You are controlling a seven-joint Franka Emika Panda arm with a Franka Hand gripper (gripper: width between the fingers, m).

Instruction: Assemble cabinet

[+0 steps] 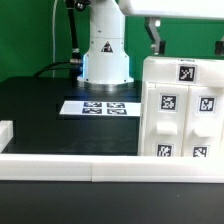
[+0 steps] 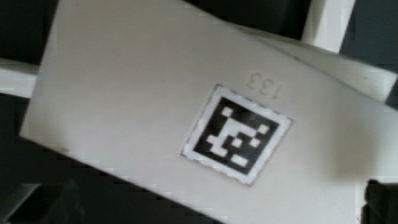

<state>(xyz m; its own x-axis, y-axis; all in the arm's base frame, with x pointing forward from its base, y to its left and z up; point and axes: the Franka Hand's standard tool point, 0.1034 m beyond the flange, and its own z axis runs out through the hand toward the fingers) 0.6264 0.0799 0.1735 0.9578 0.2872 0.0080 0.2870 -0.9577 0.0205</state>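
The cabinet (image 1: 183, 108) is a large white box with several black-and-white tags, standing upright at the exterior view's right, against the front white wall. My gripper (image 1: 158, 42) hangs just above the cabinet's top far corner. In the wrist view a white cabinet face (image 2: 125, 110) with a tag marked 133 (image 2: 237, 133) fills the frame, very close. My gripper (image 2: 205, 208) has dark fingers (image 2: 25, 207) at the frame's two lower corners, wide apart, with the white face between them. Whether they touch it is unclear.
The white robot base (image 1: 105, 55) stands at the back. The marker board (image 1: 103, 106) lies flat in front of it on the black table (image 1: 40, 105). A white wall (image 1: 70, 163) runs along the front edge and another piece (image 1: 5, 130) at the left.
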